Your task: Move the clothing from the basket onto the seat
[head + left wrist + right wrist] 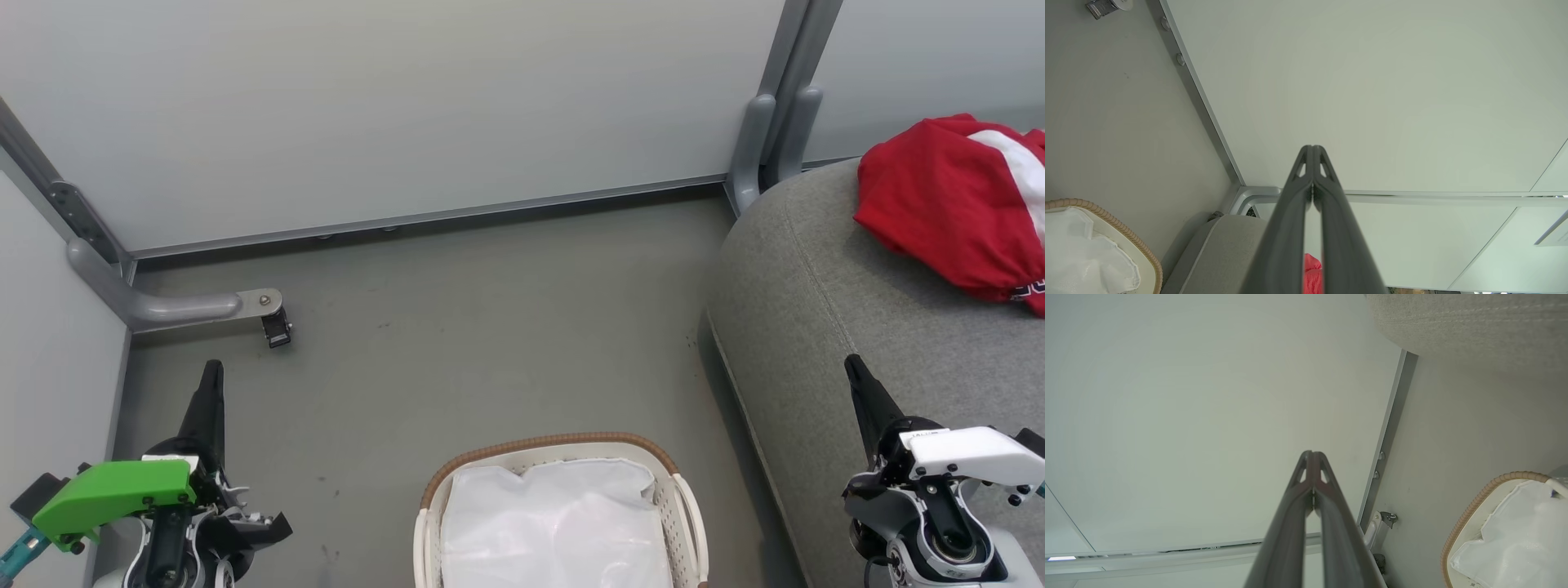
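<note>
**Claws shut and empty, clothing on the seat**

Left claw point(211, 392) above the near left corner of the floor point(490, 327), fingers pressed together to one point, nothing between them. Right claw point(861, 388) above the near part of the seat point(816, 327), closed in the same way, also holding nothing. Clothing point(939, 204), red with a white stripe, heaped on top of the seat toward its far edge, well apart from both claws. Basket point(555, 445) on the floor near the seat's rounded side, with a crumpled white liner point(555, 523) inside. Impossible to tell about any garment under that liner.

Possible trouble, only as a judgement:
- Risk of pinching the liner instead of cloth on another reach into the basket, because of its loose folds on top.
- Risk of dragging the heap toward the seat's edge with a careless sweep of the right claw, because of the soft, slippery fabric.
- Risk of knocking the left claw against the side panel during a turn at the waist, because of very little room there.

Around: a plain grey floor and pale wall panels point(408, 106) in a grey metal frame. Also a bracket with a small caster point(276, 327) near the far left corner of the floor.
</note>
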`<state>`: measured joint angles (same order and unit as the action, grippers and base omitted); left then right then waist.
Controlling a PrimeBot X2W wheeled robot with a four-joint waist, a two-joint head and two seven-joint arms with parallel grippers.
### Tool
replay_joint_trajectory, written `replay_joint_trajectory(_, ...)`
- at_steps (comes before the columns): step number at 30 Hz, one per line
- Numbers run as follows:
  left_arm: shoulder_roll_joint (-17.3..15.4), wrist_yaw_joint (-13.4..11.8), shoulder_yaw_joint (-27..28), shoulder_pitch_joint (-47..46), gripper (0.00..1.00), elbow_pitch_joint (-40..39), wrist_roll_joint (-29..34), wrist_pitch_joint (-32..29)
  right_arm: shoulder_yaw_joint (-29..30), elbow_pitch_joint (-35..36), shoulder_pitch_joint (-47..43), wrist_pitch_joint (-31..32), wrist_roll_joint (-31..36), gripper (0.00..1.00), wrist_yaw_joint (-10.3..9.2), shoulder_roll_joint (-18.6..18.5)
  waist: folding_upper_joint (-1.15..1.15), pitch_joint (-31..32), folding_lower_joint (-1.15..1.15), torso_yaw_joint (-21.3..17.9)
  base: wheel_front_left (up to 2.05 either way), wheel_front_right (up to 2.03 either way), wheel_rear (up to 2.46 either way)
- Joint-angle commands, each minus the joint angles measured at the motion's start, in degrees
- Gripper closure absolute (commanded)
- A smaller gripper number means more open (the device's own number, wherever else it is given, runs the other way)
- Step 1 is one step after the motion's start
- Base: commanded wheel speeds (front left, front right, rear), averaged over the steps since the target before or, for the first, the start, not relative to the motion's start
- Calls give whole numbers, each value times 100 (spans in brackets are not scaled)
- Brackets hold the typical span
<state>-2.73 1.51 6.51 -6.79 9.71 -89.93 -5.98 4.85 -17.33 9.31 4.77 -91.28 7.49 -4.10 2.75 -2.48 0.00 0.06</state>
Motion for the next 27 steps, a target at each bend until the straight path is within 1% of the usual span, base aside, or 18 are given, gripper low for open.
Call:
replay_joint_trajectory(1,-26,4,30,-104,100,-19,-108,-34,17,29,53,37,-110,100,0,-37,-1,-1,0,-2,0,0,0)
replay_joint_trajectory(5,-27,-2,48,-123,100,-34,-249,-66,13,37,55,60,-280,100,0,-49,-1,-4,0,-9,0,0,0)
replay_joint_trajectory(27,-27,-3,46,-101,100,-32,-226,-73,-91,42,39,-32,-365,100,0,-126,-1,-5,0,-10,0,0,0)
